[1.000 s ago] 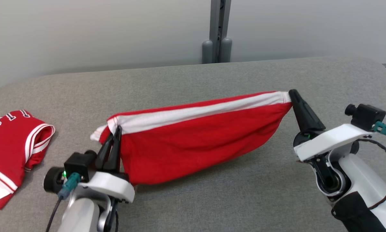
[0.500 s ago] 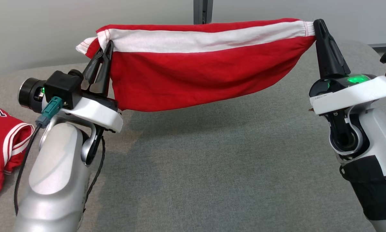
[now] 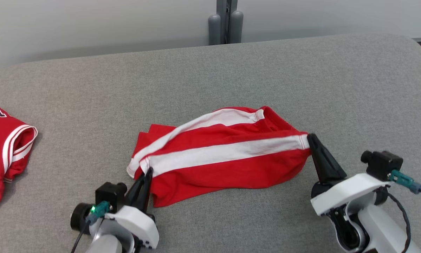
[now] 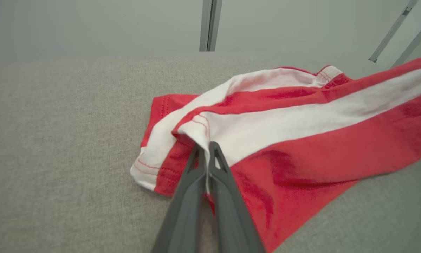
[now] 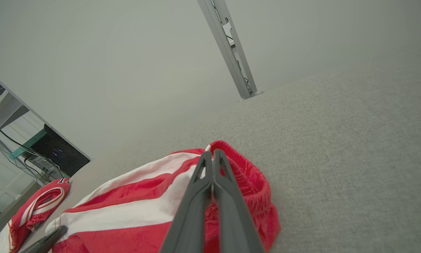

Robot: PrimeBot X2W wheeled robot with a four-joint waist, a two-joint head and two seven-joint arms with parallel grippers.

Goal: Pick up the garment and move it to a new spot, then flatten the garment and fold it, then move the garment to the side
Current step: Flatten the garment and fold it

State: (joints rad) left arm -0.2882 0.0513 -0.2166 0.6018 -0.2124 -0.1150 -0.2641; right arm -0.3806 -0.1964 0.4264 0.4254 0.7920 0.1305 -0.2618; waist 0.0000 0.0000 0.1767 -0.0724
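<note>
Lowered from mid-air, the garment [image 3: 224,158] was laid on the grey tabletop [image 3: 231,70]
Its ends were clamped by the left pincer [image 3: 148,172] and right pincer [image 3: 310,137], likely so the cloth could be spread flat

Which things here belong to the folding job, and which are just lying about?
In the job: red garment with broad white bands, pinched by left gripper and right gripper.
Lying about: red top with white-edged armhole, far left; grey metal post behind.
</note>
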